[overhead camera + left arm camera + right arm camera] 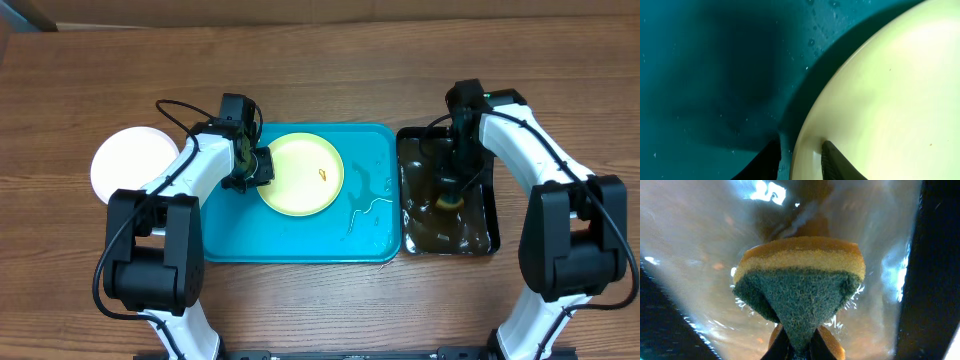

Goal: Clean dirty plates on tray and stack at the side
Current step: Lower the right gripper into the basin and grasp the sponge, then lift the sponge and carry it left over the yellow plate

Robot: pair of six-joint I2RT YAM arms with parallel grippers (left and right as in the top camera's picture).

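Both pincers (800, 146) (799, 341) low, on plate (890, 100), sponge (800, 275).

The turquoise tray (230, 238) is flecked with water. The yellow-green plate (295, 180) is pale with one orange speck, and the white plate (130, 165) is plain. The black tray (450, 252) holds brownish water. The sponge (800, 280) is yellow over dark green, and the surface (320, 60) is brown wood-grain.

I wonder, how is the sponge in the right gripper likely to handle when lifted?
Probably soft: the sponge pinches to a narrow wedge where the right gripper is shut on it. Likely soaked and dripping, since it is at the brown water in the black tray.
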